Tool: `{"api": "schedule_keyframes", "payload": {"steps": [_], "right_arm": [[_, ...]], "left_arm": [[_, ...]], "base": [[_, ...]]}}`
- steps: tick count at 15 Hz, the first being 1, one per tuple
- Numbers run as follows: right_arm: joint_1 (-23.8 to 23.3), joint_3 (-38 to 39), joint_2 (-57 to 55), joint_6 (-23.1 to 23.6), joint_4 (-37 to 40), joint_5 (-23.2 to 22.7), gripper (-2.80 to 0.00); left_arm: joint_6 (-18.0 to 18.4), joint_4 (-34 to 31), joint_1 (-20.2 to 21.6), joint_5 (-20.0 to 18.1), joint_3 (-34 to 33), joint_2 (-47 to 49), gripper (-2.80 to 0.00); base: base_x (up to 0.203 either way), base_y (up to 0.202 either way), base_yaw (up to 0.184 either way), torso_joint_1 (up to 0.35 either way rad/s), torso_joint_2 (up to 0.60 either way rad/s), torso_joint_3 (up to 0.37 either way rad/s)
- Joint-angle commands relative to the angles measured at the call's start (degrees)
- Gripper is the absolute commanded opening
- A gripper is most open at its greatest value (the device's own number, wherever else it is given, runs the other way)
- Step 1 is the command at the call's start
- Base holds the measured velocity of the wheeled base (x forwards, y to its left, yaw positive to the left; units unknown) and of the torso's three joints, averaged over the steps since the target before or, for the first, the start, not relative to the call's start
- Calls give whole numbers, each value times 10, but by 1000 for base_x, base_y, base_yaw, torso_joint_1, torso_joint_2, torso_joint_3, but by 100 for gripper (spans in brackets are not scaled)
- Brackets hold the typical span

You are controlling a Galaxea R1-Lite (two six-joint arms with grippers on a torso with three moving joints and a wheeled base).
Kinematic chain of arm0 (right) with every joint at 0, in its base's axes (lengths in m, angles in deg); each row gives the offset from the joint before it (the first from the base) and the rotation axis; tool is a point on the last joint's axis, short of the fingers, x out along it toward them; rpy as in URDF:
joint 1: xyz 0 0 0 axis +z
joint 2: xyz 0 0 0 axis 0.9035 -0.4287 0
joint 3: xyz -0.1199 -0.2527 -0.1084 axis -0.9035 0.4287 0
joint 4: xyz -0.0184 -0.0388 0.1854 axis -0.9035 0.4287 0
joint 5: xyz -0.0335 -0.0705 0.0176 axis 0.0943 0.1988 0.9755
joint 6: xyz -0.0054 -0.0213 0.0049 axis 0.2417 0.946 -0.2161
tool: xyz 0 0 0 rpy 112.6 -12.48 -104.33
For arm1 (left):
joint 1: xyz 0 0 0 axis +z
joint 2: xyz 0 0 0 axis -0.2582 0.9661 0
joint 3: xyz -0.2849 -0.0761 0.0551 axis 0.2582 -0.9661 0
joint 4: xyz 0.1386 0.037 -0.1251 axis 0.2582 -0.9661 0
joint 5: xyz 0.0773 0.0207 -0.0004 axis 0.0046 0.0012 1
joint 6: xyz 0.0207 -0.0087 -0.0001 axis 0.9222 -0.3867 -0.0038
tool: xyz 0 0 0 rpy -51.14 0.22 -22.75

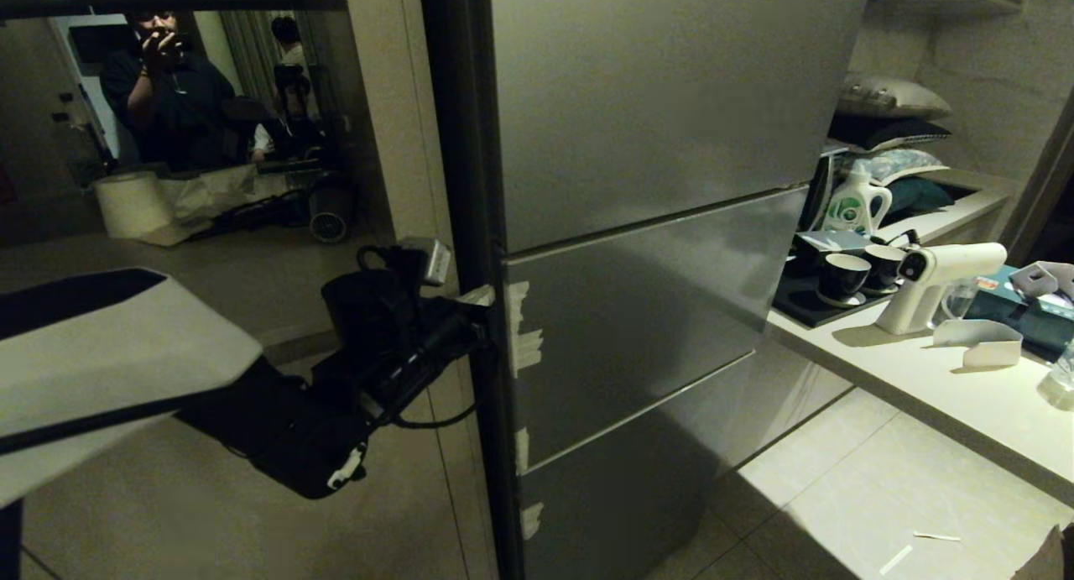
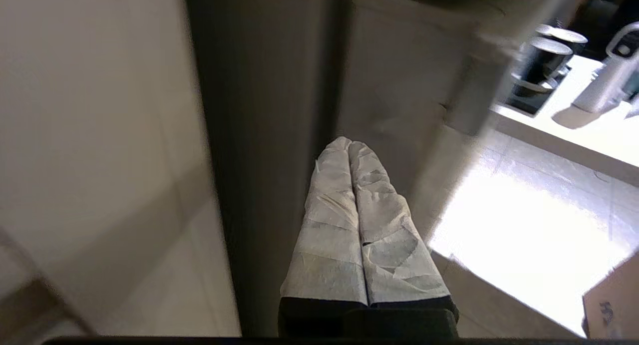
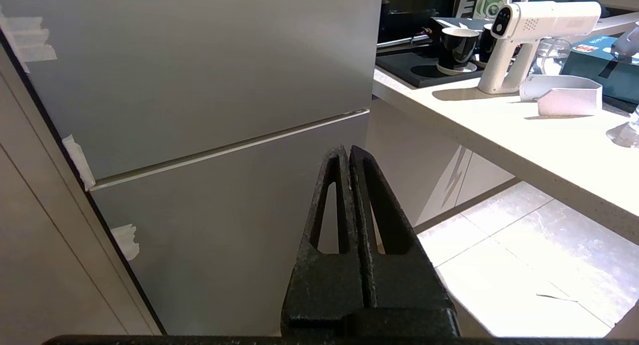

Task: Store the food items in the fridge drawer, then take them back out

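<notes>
The grey fridge (image 1: 654, 127) stands closed, so the fridge drawer is hidden behind its doors. No food items show in any view. My left gripper (image 1: 485, 299) reaches to the left edge of the middle door (image 1: 638, 311), beside patches of pale tape (image 1: 524, 337). In the left wrist view its tape-wrapped fingers (image 2: 329, 220) lie pressed together; the left gripper (image 2: 349, 144) is shut with nothing between them, its tips against the dark side edge of the fridge (image 2: 269, 160). My right gripper (image 3: 347, 151) is shut and empty, hanging in front of the lower doors (image 3: 224, 225).
A counter (image 1: 923, 378) runs along the right with dark cups (image 1: 843, 276), a white spray gun (image 1: 940, 282) and a detergent bottle (image 1: 856, 202). A person (image 1: 168, 85) shows at the far left beside the pale wall panel (image 1: 403, 143). A cardboard box corner (image 1: 1049, 559) sits on the tiled floor.
</notes>
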Motion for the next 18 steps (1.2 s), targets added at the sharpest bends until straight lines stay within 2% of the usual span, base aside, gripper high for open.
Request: {"api": "schedule_keyframes", "payload": {"steps": [1, 7, 18], "right_arm": [[0, 18, 0, 0, 0, 1, -280], [0, 18, 0, 0, 0, 0, -280], [0, 18, 0, 0, 0, 0, -280]], "left_arm": [[0, 4, -6, -1, 1, 5, -280], [1, 7, -10, -10, 2, 7, -280], [7, 7, -21, -73, -16, 3, -280]], "base": [[0, 0, 0, 0, 0, 0], [0, 0, 0, 0, 0, 0], [0, 0, 0, 0, 0, 0]]}}
